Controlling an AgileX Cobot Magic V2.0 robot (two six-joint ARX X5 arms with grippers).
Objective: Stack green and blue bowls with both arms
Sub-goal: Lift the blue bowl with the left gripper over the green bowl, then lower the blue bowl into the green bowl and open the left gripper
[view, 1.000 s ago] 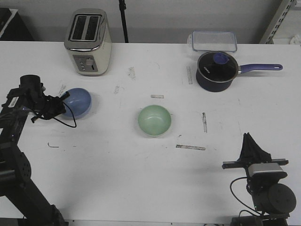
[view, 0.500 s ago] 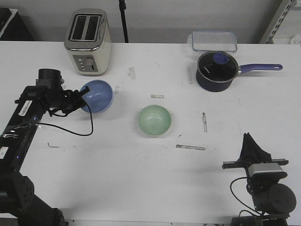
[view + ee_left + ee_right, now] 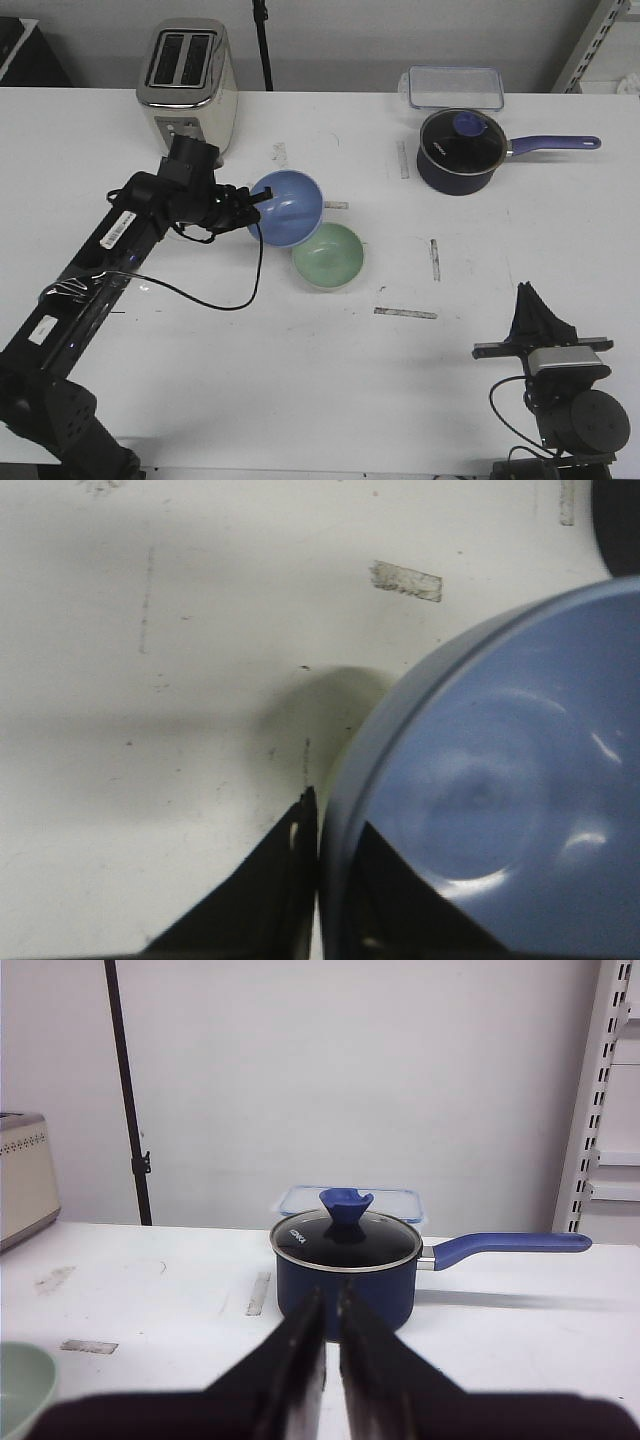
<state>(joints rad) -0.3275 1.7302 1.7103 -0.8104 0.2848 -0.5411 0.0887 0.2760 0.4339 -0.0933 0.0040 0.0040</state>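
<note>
While you watch the front view, the blue bowl (image 3: 287,207) sits just left of frame centre, tilted with its opening toward the camera, pinched at its left rim by the left gripper (image 3: 256,203). The green bowl (image 3: 328,256) rests on the white table (image 3: 300,380) just below and right of it; the blue bowl's lower edge overlaps the green rim, though you cannot tell whether they touch. The right gripper (image 3: 527,300) stands in the lower right of the frame, well apart from both bowls, its fingers pointing up-frame and drawn together.

In the left wrist view, the blue bowl (image 3: 490,780) fills the right half of the frame. The left gripper (image 3: 322,865) is clamped on its rim, one finger outside the wall, the other inside.

In the right wrist view, the right gripper (image 3: 331,1345) at lower centre has its fingers nearly together with only a thin gap, holding nothing. A sliver of the green bowl (image 3: 22,1388) shows at the lower left edge. The navy pot (image 3: 347,1270) stands at mid-frame beyond the fingertips.
</note>
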